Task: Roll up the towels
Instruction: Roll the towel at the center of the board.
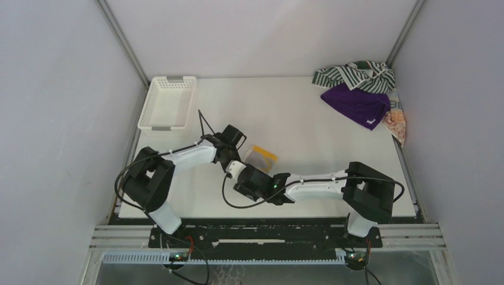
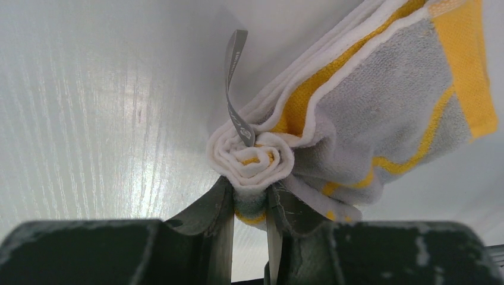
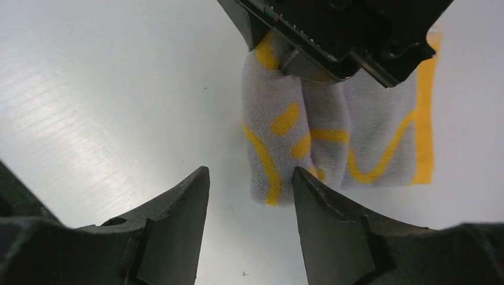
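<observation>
The yellow-and-white towel [image 1: 262,155] lies partly rolled at the table's middle. In the left wrist view its rolled end [image 2: 252,160] shows a spiral with a grey tag. My left gripper [image 2: 249,205] is shut on that rolled end; it also shows in the top view [image 1: 235,157]. My right gripper [image 3: 249,184] is open and empty, just short of the other end of the towel [image 3: 333,136]; in the top view it sits at the towel's near side [image 1: 252,178]. The purple towel [image 1: 356,104], the green-and-white striped towel [image 1: 355,75] and the orange patterned towel [image 1: 397,122] lie heaped at the back right.
A white lattice basket [image 1: 168,102] stands at the back left of the white table [image 1: 297,130]. Grey walls close in both sides and the back.
</observation>
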Robot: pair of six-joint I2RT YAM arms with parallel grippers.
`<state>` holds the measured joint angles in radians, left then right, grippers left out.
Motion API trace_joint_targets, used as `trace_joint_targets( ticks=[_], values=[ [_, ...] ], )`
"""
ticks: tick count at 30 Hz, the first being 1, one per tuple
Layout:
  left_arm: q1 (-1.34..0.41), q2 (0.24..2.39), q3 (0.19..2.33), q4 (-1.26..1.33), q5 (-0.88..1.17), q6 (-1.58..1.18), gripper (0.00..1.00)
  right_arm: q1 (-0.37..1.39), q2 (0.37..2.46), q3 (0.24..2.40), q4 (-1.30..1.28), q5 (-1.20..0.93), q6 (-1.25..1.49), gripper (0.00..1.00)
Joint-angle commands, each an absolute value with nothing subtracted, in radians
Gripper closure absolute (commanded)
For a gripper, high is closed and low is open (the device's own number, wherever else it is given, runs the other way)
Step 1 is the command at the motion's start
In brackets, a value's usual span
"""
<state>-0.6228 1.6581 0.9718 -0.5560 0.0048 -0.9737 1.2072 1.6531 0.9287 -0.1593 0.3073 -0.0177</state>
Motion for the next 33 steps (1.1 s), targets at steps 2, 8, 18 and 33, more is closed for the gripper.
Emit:
trace_joint_targets(
  ticks=[2, 8, 18, 33],
  values=[
    [-0.632, 1.690, 0.999, -0.604, 0.004, -0.936, 0.81, 1.253, 1.674, 0.973, -0.100, 0.494, -0.078, 0.46],
    [-0.632, 1.694, 1.000, -0.602, 0.005, -0.935, 0.81, 1.277, 1.753, 1.023, -0.136, 0.547, -0.105, 0.45],
    [-0.631, 1.706, 1.006, -0.604, 0.007, -0.934, 0.80, 1.299, 1.881, 1.069, -0.275, 0.545, -0.067, 0.50],
    [-0.568, 1.671, 1.012, -0.595, 0.028, -0.949, 0.70, 1.152, 1.845, 0.979, -0.339, 0.245, 0.078, 0.94]
  ],
)
